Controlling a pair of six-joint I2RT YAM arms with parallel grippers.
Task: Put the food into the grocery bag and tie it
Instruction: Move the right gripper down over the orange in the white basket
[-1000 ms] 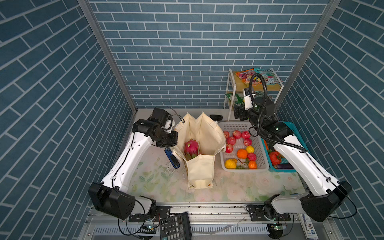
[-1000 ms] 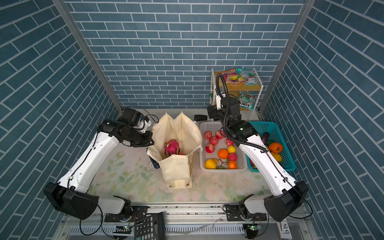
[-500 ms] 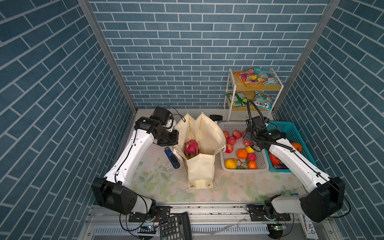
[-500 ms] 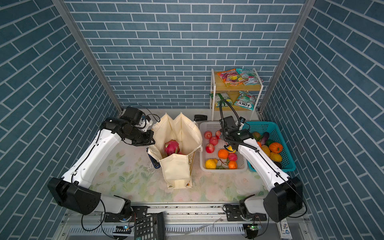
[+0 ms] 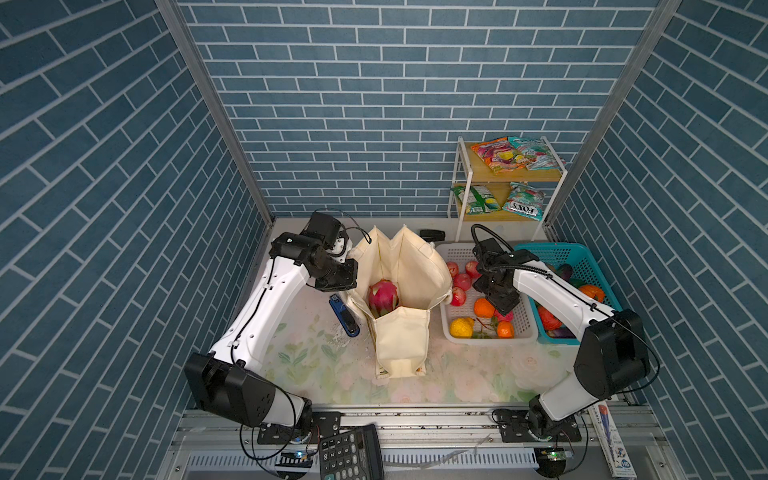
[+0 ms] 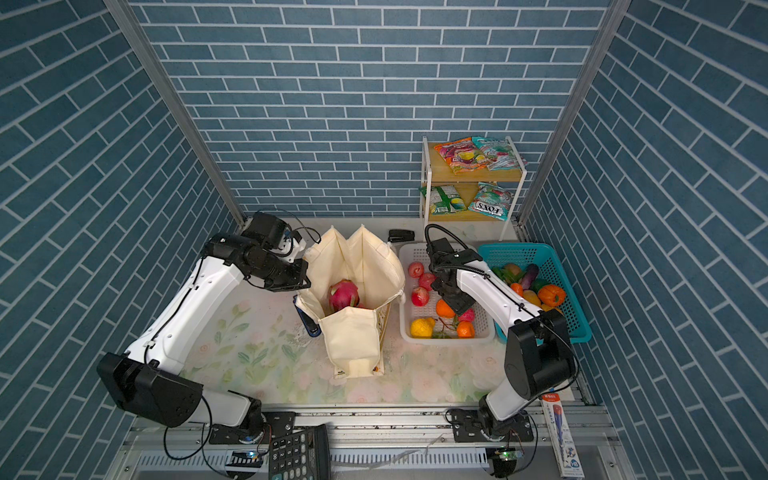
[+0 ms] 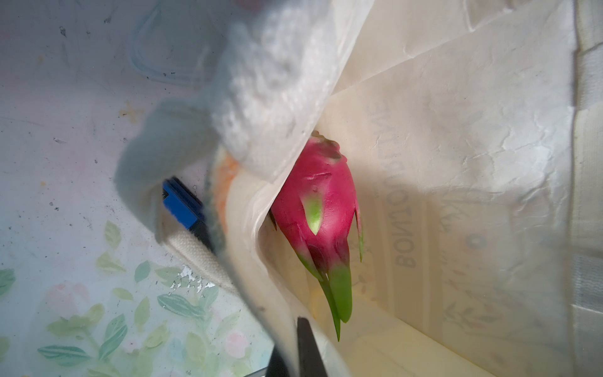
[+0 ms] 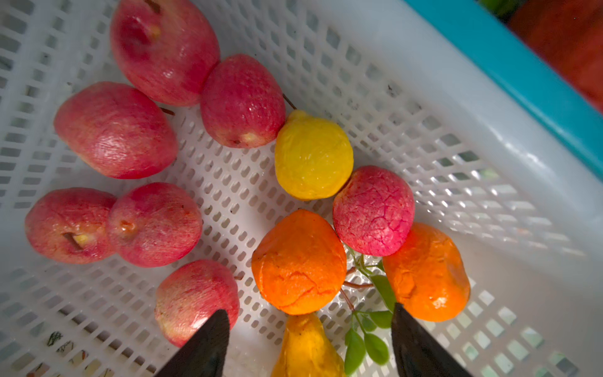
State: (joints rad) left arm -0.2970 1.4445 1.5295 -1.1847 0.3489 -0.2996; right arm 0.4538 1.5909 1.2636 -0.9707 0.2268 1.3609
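Note:
The cream grocery bag (image 5: pixel 403 345) (image 6: pixel 353 345) stands open mid-table with a magenta dragon fruit (image 5: pixel 383 296) (image 7: pixel 316 209) inside. My left gripper (image 5: pixel 348 254) (image 7: pixel 298 349) is shut on the bag's left rim, pinching the cream fabric. My right gripper (image 5: pixel 503 307) (image 8: pixel 310 339) hangs open low over the white basket (image 5: pixel 486 338), holding nothing. An orange fruit (image 5: pixel 483 307) (image 8: pixel 298 261) lies just ahead of its fingertips, and a second orange (image 8: pixel 427 271) lies beside one finger. An orange-pink snack packet (image 5: pixel 496 154) and a teal one (image 5: pixel 536 153) lie on the shelf's top.
Red apples (image 8: pixel 115 130), a lemon (image 8: pixel 313 155) and a yellow pear-shaped fruit (image 8: pixel 305 349) crowd the white basket. A teal basket (image 5: pixel 582 253) of vegetables adjoins it on the right. A blue stapler (image 5: pixel 344 316) lies left of the bag. The snack shelf (image 5: pixel 461 195) stands at the back.
My right arm has swung down from shelf height into the white basket, over the oranges, and its jaws have narrowed slightly. The left gripper and bag have stayed put.

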